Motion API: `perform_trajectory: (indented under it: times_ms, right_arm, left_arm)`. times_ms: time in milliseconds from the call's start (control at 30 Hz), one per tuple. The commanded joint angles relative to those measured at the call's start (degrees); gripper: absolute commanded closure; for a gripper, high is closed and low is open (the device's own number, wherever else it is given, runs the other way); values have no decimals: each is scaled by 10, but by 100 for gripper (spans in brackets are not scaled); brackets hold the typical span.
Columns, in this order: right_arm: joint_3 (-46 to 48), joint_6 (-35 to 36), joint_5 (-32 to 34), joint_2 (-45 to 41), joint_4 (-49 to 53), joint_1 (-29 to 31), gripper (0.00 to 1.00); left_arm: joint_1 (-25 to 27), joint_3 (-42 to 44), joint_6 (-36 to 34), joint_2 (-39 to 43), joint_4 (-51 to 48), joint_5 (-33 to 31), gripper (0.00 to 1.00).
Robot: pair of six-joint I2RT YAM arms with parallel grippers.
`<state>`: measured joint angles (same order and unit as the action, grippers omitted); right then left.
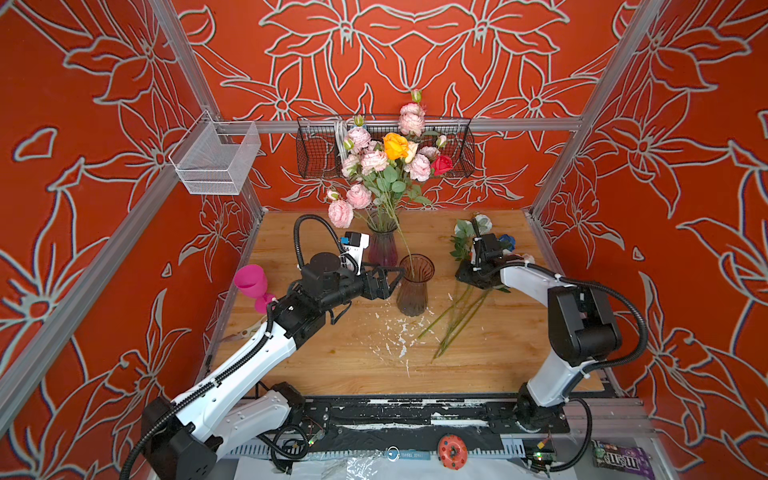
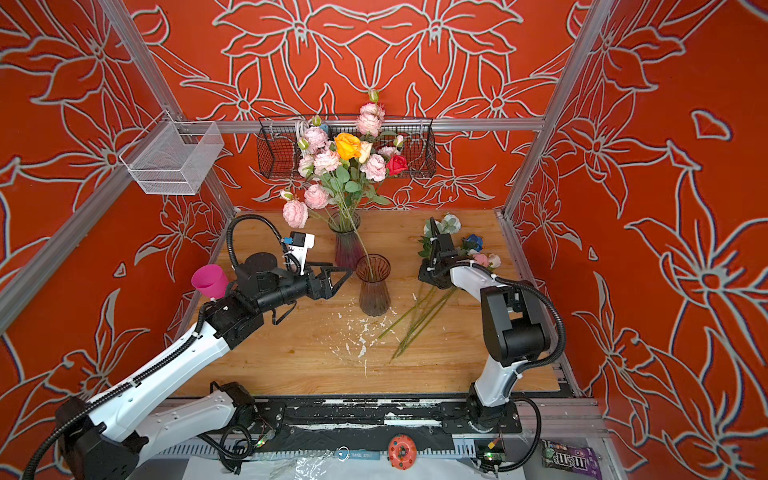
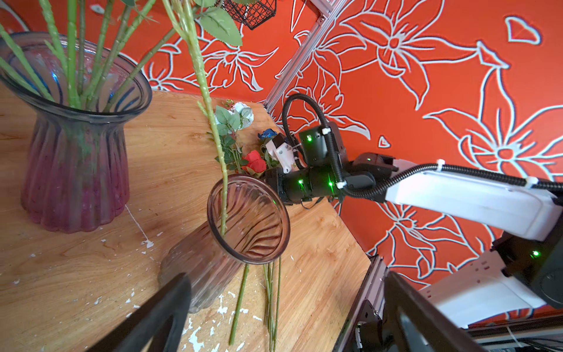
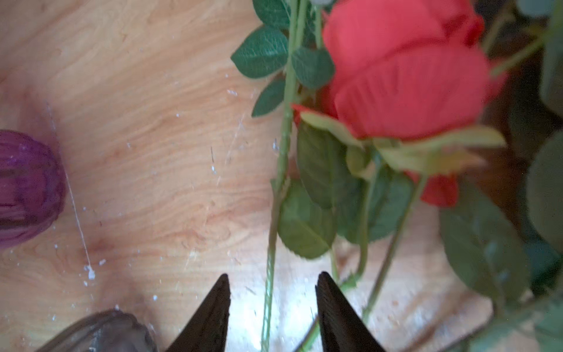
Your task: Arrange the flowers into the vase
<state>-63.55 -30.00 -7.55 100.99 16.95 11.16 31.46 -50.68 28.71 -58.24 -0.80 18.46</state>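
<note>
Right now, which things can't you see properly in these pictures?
- Red rose: blurred in the right wrist view, too close to the camera.
- Loose flowers: in both top views the right arm covers most blooms, so they cannot be counted.
- Right gripper: its fingertips are hidden under its own wrist in both top views.
- Clear vase: cut off by the right wrist view's edge.

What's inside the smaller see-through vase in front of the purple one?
A single green stem leans into the front vase; nothing else shows inside. Its top is lost in the bouquet over the purple vase, so its bloom cannot be told.
</note>
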Motion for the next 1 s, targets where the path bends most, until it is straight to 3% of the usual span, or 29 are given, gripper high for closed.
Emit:
perform_trajectory:
  times_ms: [0,300,633,800,967]
  right_arm:
    - [-28,-5,2,30,27,-3,55]
    - [-44,-31,-45,64,13,-3,67]
    - [-46,-52,-89,47,-19,-3,99]
    - [-9,-72,-128,-23,-72,-3,100]
    - [34,-90,-126,-103,-119,-2,100]
  left_arm:
    - [1,-8,-10,12,1,-8,2]
    - [1,-7,-17,12,-2,-20,2]
    - [1,-6,-23,35,-4,-28,2]
    - [1,-4,-27,36,-4,-36,2]
    - [0,-5,-27,38,-5,-36,2]
